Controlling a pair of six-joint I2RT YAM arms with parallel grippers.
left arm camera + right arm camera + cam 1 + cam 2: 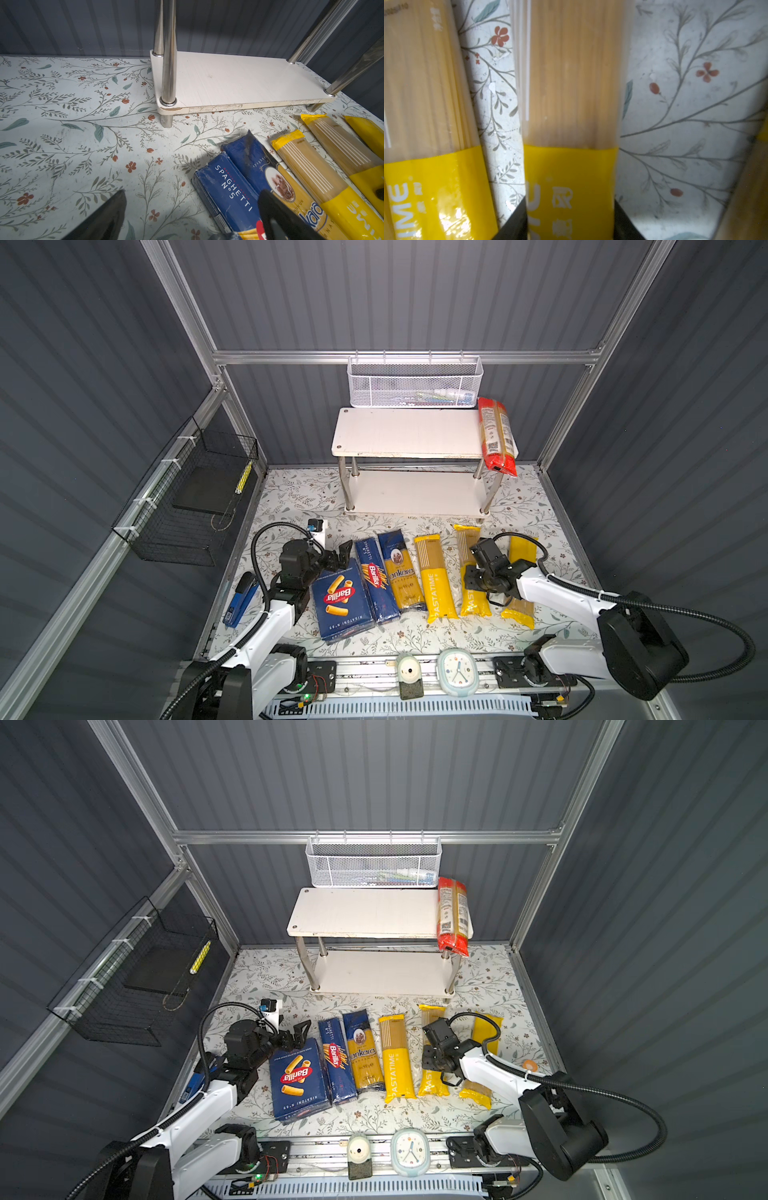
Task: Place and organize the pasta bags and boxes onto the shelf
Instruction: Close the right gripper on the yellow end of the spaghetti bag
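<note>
Between the fingers (517,220) of the right gripper (570,207) a yellow PASTATIME bag (569,176) is straddled and touched on both sides; whether it is clamped cannot be told. The bag is laid flat toward the right edge of the table (540,506), in front of the shelf (407,435). The left gripper (337,556) is held spread, with nothing grasped.

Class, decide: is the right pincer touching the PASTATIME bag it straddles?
Touching. The right wrist view shows the right pincer with its fingers against both long edges of the PASTATIME bag, no gap showing on either side.

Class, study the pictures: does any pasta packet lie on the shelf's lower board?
No: the left wrist view shows the lower board bare, with no packet or box resting on it.
</note>
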